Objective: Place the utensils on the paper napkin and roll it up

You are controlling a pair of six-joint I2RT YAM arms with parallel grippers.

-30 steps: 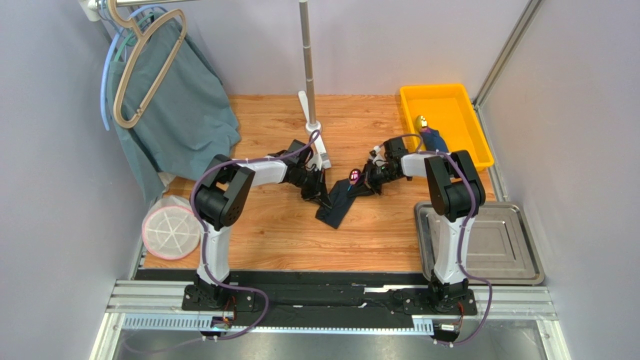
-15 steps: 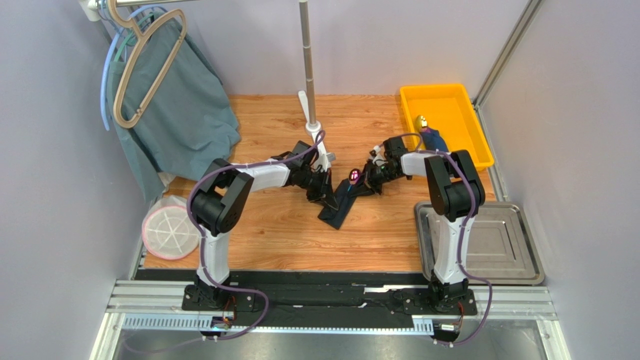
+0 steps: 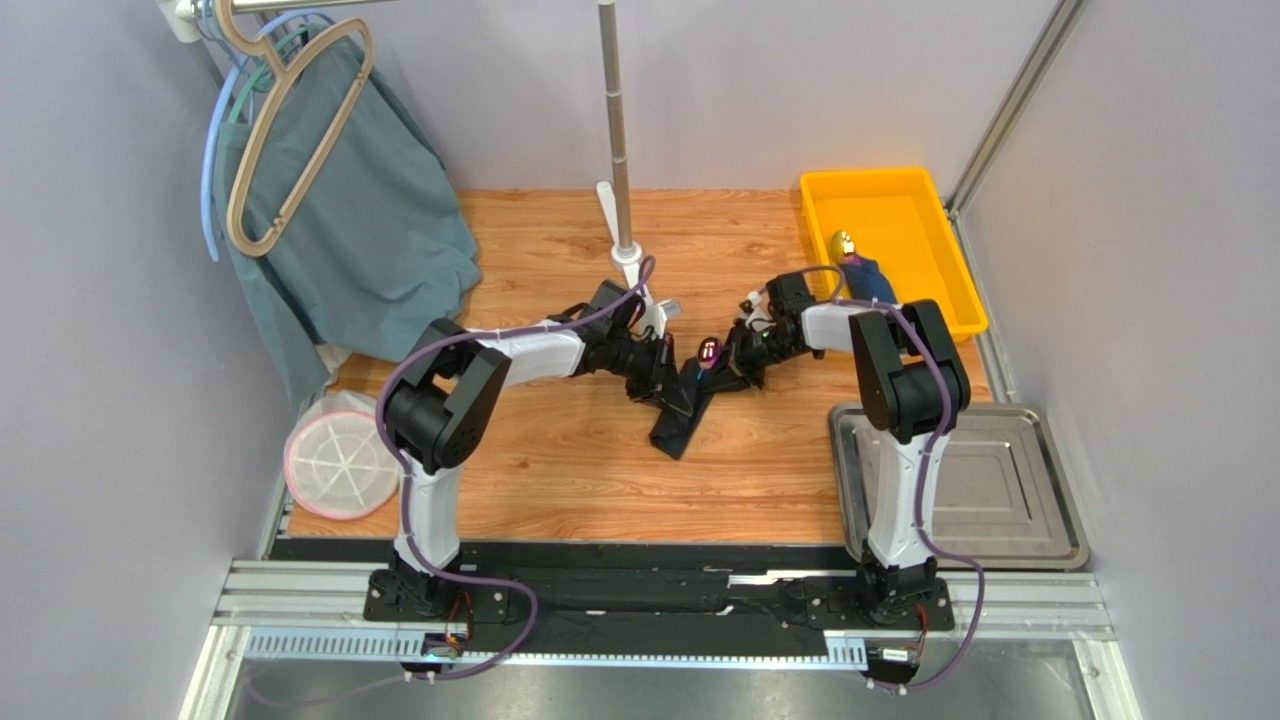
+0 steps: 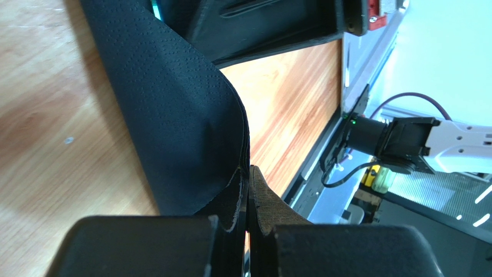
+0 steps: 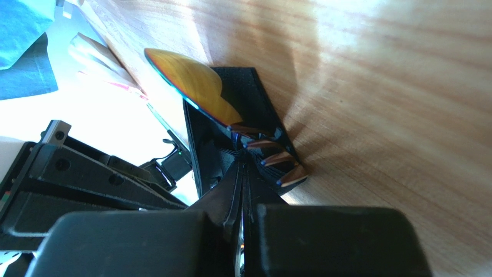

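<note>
The black paper napkin [image 3: 679, 420] lies partly folded on the wooden table, mid-centre. My left gripper [image 3: 663, 384] is shut on its left edge; in the left wrist view the napkin [image 4: 179, 109] curls up from the pinching fingertips [image 4: 263, 199]. My right gripper [image 3: 726, 368] is shut on the napkin's upper right part. On the napkin [image 5: 245, 92] in the right wrist view lie an iridescent spoon [image 5: 190, 86] and the copper tines of a fork [image 5: 280, 164], just ahead of my right gripper [image 5: 243, 168]. The spoon bowl [image 3: 709, 354] glints pink from above.
A yellow bin [image 3: 890, 240] at the back right holds a dark blue bundle with a gold tip [image 3: 860, 267]. A steel tray [image 3: 977, 488] sits front right. A teal cloth [image 3: 353, 225] hangs back left, a white round lid [image 3: 341, 453] lies below it, and a pole stand [image 3: 619, 225] rises behind.
My left gripper has carried the napkin's left edge rightward toward the right gripper, so the napkin looks narrower. The right gripper has barely moved.
</note>
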